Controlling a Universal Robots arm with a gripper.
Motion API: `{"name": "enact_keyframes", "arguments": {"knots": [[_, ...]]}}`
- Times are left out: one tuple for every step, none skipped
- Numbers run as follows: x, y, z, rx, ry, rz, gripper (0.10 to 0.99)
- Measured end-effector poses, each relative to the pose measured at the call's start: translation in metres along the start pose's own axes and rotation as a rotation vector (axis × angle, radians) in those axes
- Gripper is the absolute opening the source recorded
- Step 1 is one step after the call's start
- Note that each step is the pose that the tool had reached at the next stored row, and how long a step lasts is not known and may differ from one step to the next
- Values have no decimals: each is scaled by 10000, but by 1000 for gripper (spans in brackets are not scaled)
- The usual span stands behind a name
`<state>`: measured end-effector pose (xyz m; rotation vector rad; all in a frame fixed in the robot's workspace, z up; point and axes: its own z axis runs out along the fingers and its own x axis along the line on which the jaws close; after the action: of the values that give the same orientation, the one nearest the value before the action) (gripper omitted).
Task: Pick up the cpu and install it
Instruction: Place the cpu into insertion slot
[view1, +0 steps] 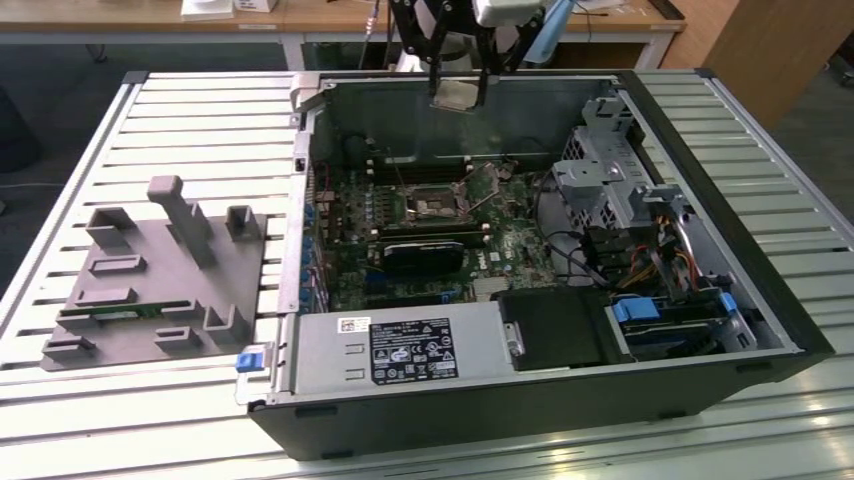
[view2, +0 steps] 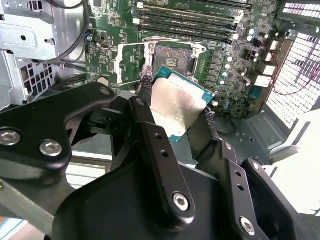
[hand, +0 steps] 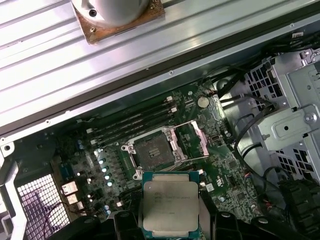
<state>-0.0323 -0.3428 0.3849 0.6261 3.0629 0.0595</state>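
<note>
aloft, cpu (hand: 170, 206) tight within the pincer (view2: 176, 102), above the open socket (hand: 152, 150)

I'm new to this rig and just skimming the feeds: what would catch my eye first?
The gripper holds the silvery cpu in the air above the open computer case; inside the case, an empty socket lies with its frame flipped open. On the exterior view's left, a grey fixture sits on the slatted table.

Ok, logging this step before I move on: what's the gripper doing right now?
Gripper: closed on the cpu, held clear of the motherboard.
</note>
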Motion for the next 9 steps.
{"name": "enact_keyframes", "arguments": {"knots": [[0,0,0,0,-1,23,533],[1,0,1,1,-2,46,533],[3,-1,1,1,-3,69,533],[4,-1,1,2,-4,92,533],[5,-2,1,2,-4,108,533],[7,-3,2,2,-5,125,533],[11,-5,2,2,-6,142,533],[15,-6,2,2,-7,161,533],[19,-8,2,2,-8,183,533]]}}
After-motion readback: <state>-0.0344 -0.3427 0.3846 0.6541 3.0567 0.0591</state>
